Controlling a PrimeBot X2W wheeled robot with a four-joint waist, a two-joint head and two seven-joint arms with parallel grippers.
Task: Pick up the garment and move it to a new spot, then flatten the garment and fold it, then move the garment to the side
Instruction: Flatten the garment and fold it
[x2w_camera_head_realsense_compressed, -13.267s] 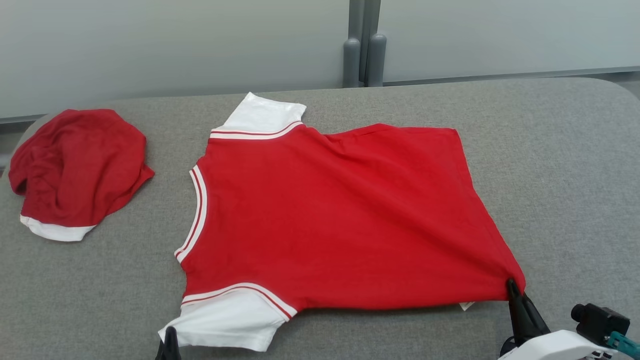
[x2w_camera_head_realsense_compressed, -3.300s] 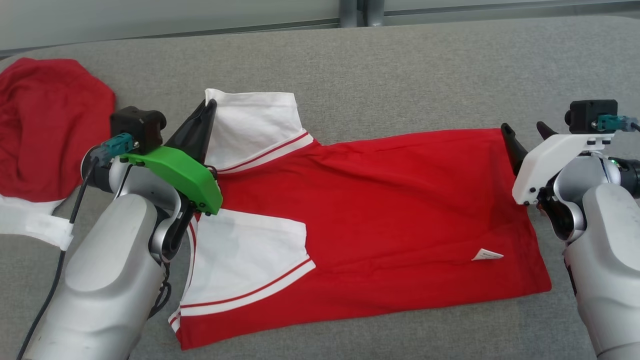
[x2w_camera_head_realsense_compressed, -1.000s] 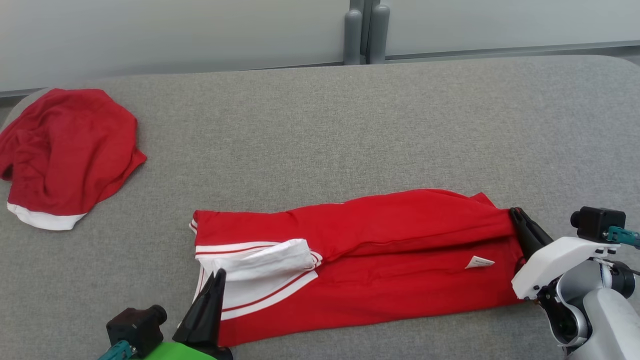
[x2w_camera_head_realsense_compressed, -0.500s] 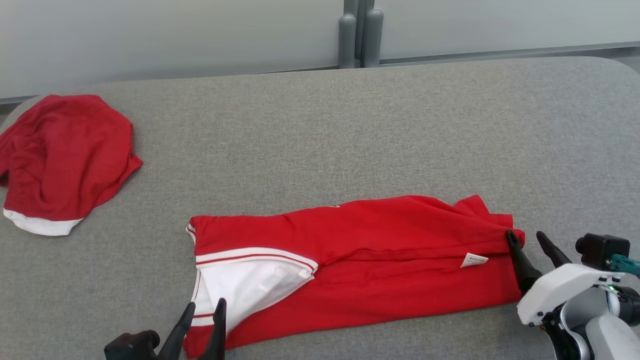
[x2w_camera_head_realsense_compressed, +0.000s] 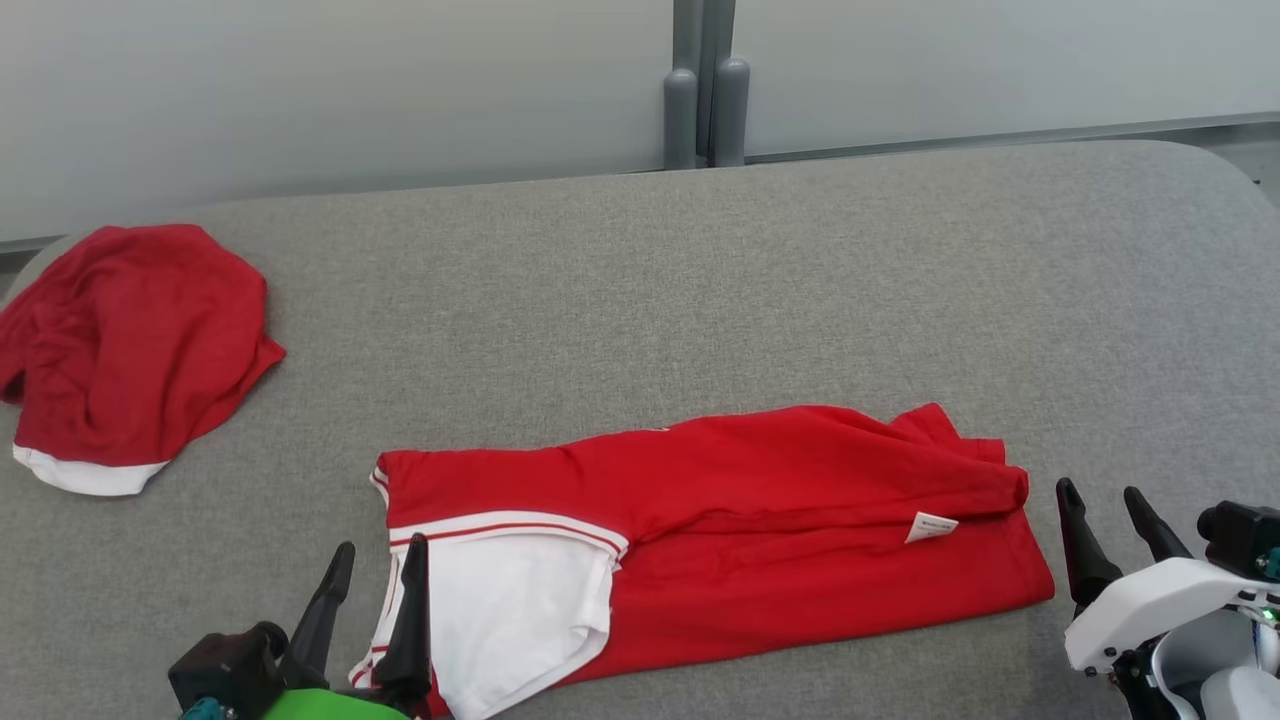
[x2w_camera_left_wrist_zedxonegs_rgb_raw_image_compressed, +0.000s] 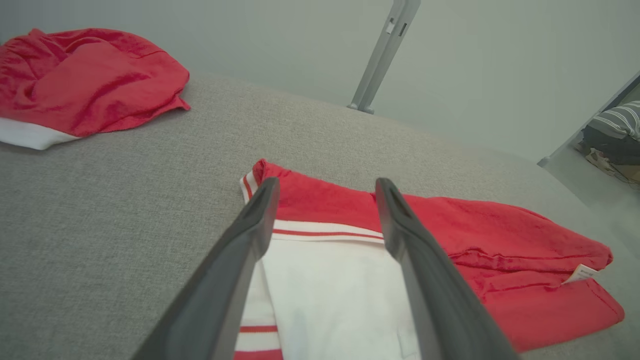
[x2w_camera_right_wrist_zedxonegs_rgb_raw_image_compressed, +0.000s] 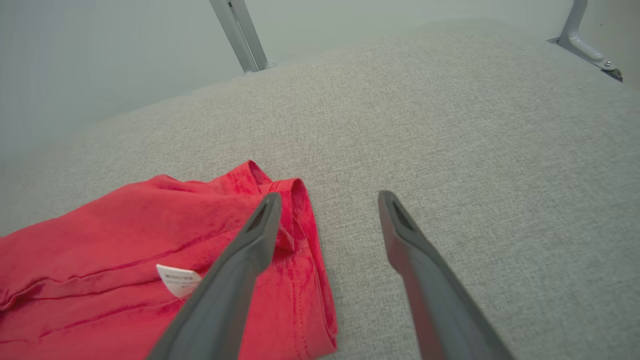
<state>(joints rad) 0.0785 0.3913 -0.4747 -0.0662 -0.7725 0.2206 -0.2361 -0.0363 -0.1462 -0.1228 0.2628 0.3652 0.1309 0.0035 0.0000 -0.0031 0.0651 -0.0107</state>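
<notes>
Grey worktop (x2w_camera_head_realsense_compressed: 700, 280). Along its near edge, red garment (x2w_camera_head_realsense_compressed: 760, 520) folded into a long band. Left gripper (x2w_camera_head_realsense_compressed: 381, 545) spread wide, empty, by its white sleeve (x2w_camera_head_realsense_compressed: 510, 610); right gripper (x2w_camera_head_realsense_compressed: 1098, 489) wide, empty, beside the hem (x2w_camera_head_realsense_compressed: 1025, 545). Crumpled red cloth (x2w_camera_head_realsense_compressed: 130, 340) at left edge.

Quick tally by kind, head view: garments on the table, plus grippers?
Garments: 2 (folded shirt, crumpled shirt)
Grippers: 2 (left gripper, right gripper, both open)
Total: 4
</notes>
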